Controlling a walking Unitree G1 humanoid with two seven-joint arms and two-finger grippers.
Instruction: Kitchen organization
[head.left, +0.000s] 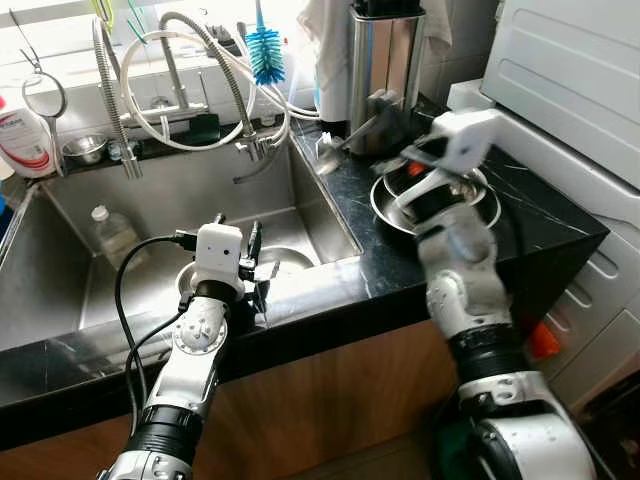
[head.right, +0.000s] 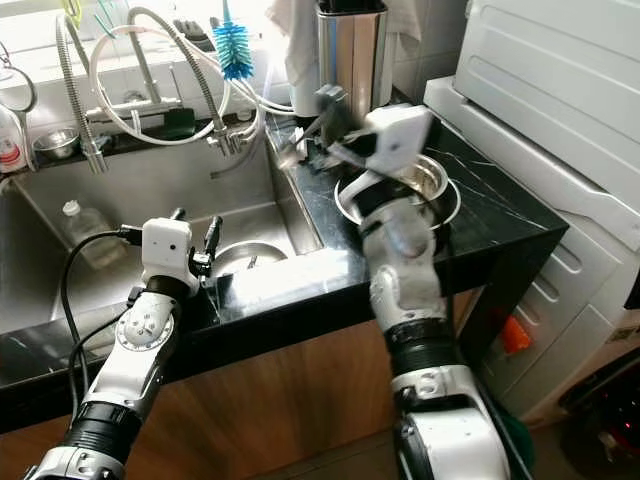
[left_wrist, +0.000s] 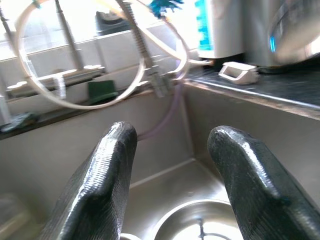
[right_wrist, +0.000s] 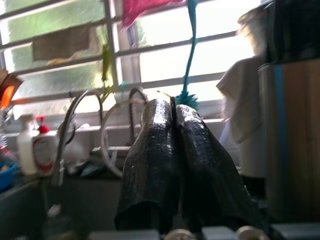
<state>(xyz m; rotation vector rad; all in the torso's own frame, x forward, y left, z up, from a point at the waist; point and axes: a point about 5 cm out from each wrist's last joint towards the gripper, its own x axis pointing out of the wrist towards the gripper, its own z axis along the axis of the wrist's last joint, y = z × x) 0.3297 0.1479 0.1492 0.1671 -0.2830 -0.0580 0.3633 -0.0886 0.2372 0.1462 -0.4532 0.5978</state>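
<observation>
Left gripper (head.left: 236, 238): hovering over the sink (head.left: 120, 215), just above the front rim, fingers spread wide with nothing between them. In the left wrist view the two black fingers (left_wrist: 97, 185) are standing well apart, pointing at the back wall of the basin.

Right gripper (head.right: 318, 125): raised over the black counter (head.left: 540, 215), above the steel bowl (head.left: 437, 200) — blurred in both head views. In the right wrist view its fingers (right_wrist: 155, 160) are closed on something thin.

Steel bowl: sitting on the counter just right of the sink, partly hidden by the right arm.

Round steel dish (head.right: 243, 258): lying on the sink floor, directly below the left gripper; cannot tell whether it is a bowl or a strainer.

Plastic bottle (head.left: 113, 237): lying tilted in the left part of the basin.

Faucet (head.left: 110, 95): spring-necked, standing at the back ledge with white hoses looping around it.

Blue bottle brush (head.left: 265, 50): hanging bristles-down behind the sink's back right corner.

Steel canister (head.left: 386, 60): standing upright on the counter behind the bowl — a white cloth hanging beside it.

White appliance (head.left: 575, 80): sitting to the right of the counter.
</observation>
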